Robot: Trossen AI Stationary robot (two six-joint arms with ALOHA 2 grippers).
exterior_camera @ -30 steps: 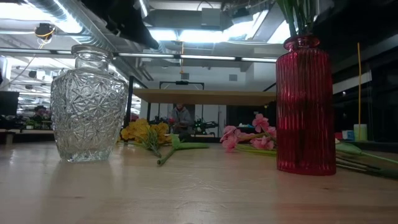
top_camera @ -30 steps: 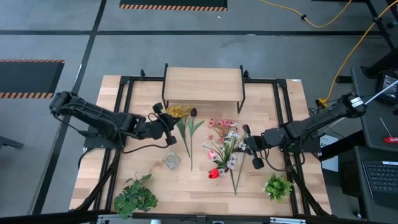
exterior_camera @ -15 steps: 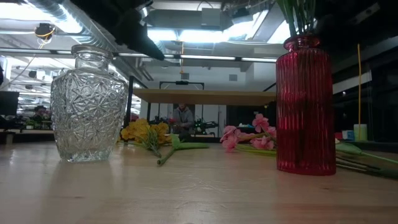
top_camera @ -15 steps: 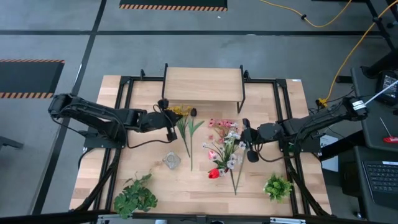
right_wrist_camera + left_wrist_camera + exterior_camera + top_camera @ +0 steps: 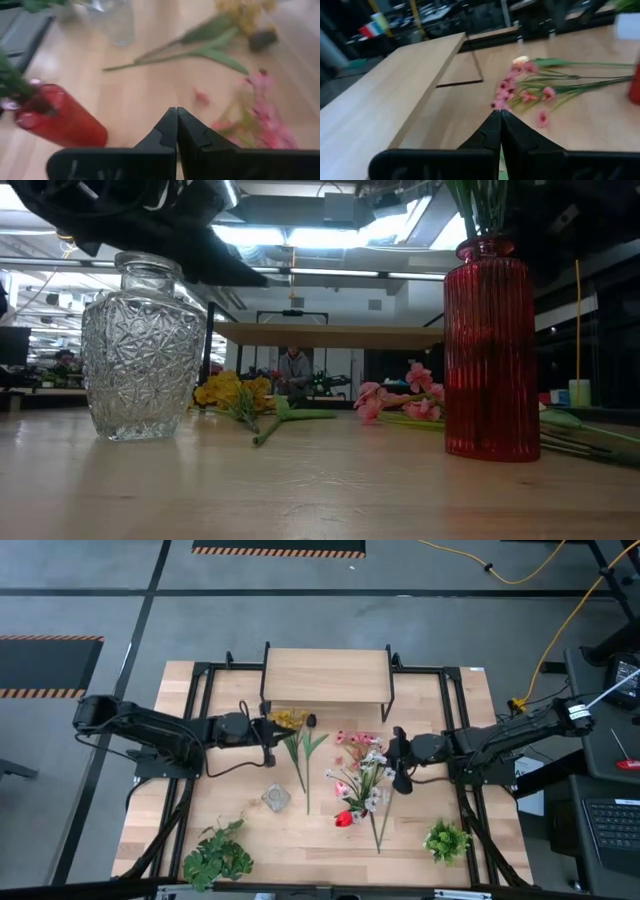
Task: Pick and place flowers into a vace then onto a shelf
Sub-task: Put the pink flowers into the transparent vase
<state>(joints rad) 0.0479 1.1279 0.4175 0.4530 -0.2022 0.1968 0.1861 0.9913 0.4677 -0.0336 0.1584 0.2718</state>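
Your left gripper (image 5: 268, 727) was pressed shut, empty, at nine o'clock of the flowers (image 5: 360, 768); your right gripper (image 5: 397, 745) likewise, at three. The shelf (image 5: 326, 674) stood at twelve.

The wooden bench (image 5: 230, 825) stands on a gray floor (image 5: 300, 620) with dark lines across it. On the floor, a yellow cable (image 5: 500, 575) curls at about 1 o'clock, and black-and-orange striped strips (image 5: 278, 551) lie at 12 and 10 o'clock. Across the bench, long ceiling lights (image 5: 330, 235) shine, and a person (image 5: 293, 368) sits far back.
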